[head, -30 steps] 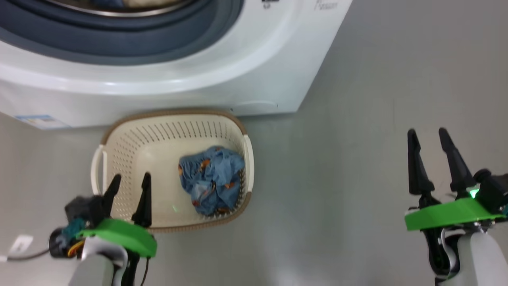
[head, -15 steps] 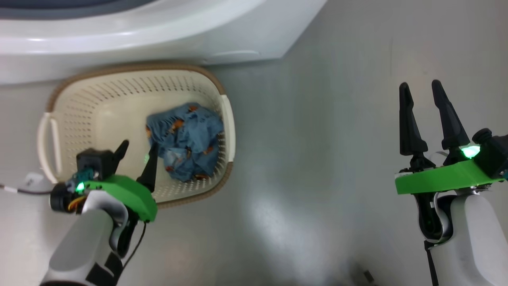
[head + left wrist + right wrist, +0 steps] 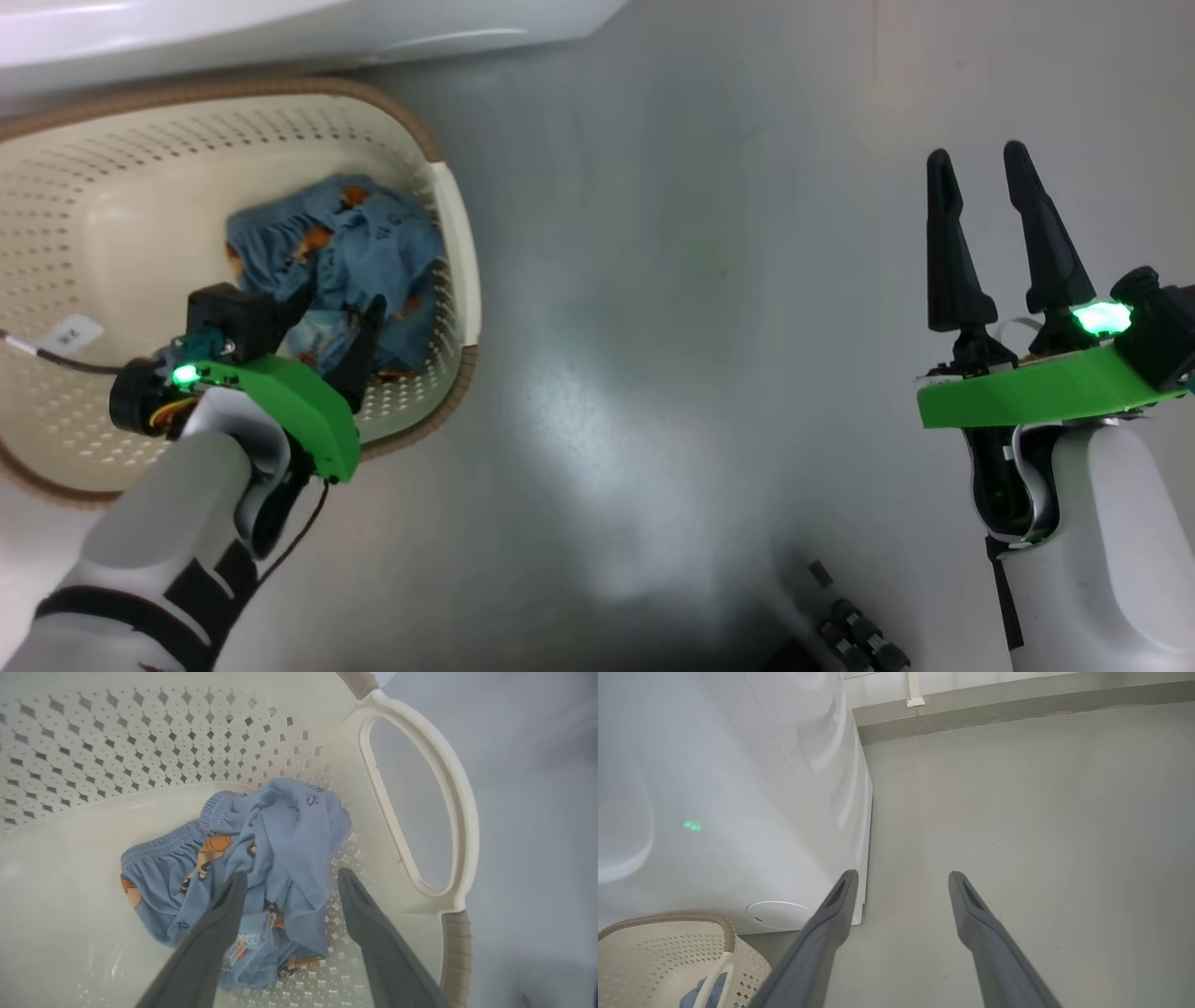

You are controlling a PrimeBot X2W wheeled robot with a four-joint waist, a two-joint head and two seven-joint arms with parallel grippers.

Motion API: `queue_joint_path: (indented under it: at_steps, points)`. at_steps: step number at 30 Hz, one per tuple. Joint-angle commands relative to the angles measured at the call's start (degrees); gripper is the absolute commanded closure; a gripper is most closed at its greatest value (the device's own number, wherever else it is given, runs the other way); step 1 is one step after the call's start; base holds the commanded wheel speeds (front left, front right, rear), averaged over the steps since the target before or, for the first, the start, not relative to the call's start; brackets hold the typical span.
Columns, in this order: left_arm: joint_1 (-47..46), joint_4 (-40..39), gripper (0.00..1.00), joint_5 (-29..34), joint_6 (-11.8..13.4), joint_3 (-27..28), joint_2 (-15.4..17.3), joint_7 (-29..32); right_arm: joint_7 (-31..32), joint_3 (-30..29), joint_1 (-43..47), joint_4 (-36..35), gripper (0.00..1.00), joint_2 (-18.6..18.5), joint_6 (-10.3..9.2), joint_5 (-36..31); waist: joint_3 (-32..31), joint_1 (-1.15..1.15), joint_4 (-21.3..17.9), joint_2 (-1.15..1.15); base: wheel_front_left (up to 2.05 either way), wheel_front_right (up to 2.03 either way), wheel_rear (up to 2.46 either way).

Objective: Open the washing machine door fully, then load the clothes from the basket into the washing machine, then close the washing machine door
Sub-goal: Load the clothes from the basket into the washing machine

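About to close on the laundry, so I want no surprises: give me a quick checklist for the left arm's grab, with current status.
1. Left gripper open: ok.
2. Clothes between its fingers: ok, they straddle the blue bundle.
3. Fingers clear of the basket wall: cannot tell, one finger lies close to the perforated side.
4. Right gripper out of the way: ok, open above bare floor.
5. Washing machine door fully open: cannot tell.

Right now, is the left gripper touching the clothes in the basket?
Cannot tell. In the left wrist view the open left gripper hangs over the clothes; neither contact nor a gap shows plainly.
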Motion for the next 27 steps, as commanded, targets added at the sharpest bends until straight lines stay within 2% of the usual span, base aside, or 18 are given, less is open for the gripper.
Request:
queue_joint_path:
  at_steps: [1, 7, 18, 19, 20, 21, 22, 27]
  points:
    - [-0.2, -0.8, 0.0, -1.4, -0.1, -0.2, 2.4, -0.4, -0.3, 1.5, 0.6, -1.6, 0.0, 0.3, 0.09, 0.5, 1.8, 0.0, -1.6, 0.0, 0.0, 0.0, 0.0]
    - [-4.3, -1.4, 0.0, -8.4, -0.1, -6.7, 5.5, -0.4, -0.3, 2.5, 0.3, -2.5, 0.0, 0.3, 0.09, 0.6, 3.4, 0.0, -2.4, 0.0, 0.0, 0.0, 0.0]
    - [-8.9, -0.5, 0.0, -16.9, -0.1, -16.2, 7.3, -0.4, -0.3, 3.7, 0.2, -3.3, 0.0, 0.3, 0.09, 0.2, 4.6, 0.0, -3.4, 0.0, 0.0, 0.0, 0.0]
    - [-9.3, -0.3, 0.25, -18.4, -0.1, -17.8, 7.4, -0.4, -0.3, 3.9, 0.3, -3.4, 0.0, 0.3, 0.09, 0.2, 4.4, 0.0, -3.7, 0.0, 0.0, 0.0, 0.0]
    - [-9.4, -0.4, 0.58, -19.3, -0.1, -18.7, 7.4, -0.4, -0.3, 3.9, 0.4, -3.5, 0.0, 0.3, 0.09, 0.1, 4.2, 0.0, -3.7, 0.0, 0.0, 0.0, 0.0]
    - [-9.6, -0.5, 0.85, -20.0, -0.1, -19.4, 7.5, -0.4, -0.3, 3.9, 0.4, -3.6, 0.0, 0.3, 0.09, 0.1, 4.1, 0.0, -3.8, 0.0, 0.0, 0.0, 0.0]
    - [-9.8, -0.7, 1.0, -20.9, -0.1, -19.8, 7.5, -0.4, -0.3, 3.8, 0.5, -3.6, 0.0, 0.3, 0.09, 0.0, 4.0, 0.0, -3.8, 0.0, 0.0, 0.0, 0.0]
    - [-10.2, -1.2, 1.0, -23.4, -0.1, -20.9, 7.1, -0.4, -0.3, 3.0, 1.4, -3.6, 0.0, 0.3, 0.09, -0.6, 2.3, 0.0, -3.1, 0.0, 0.0, 0.0, 0.0]
